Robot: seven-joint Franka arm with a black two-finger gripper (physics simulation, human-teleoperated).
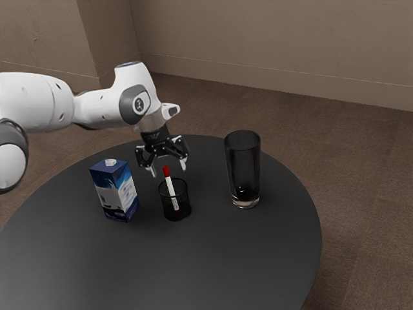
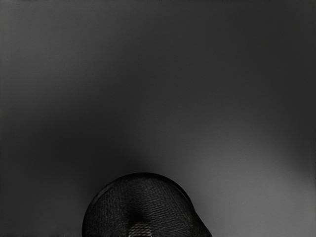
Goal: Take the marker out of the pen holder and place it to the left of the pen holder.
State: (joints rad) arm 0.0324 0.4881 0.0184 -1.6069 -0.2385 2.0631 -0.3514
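Fingers (image 1: 183, 165) spread wide, holding nothing; marker (image 1: 170, 185) leans in the pen holder (image 1: 184, 206) just below them.

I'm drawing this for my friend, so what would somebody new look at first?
Probably the big white arm, reaching in from the exterior view's left. Next, perhaps, the marker's bright red cap, poking up from the black pen holder, with the tool open close above it. The blue-and-white carton stands beside the holder.
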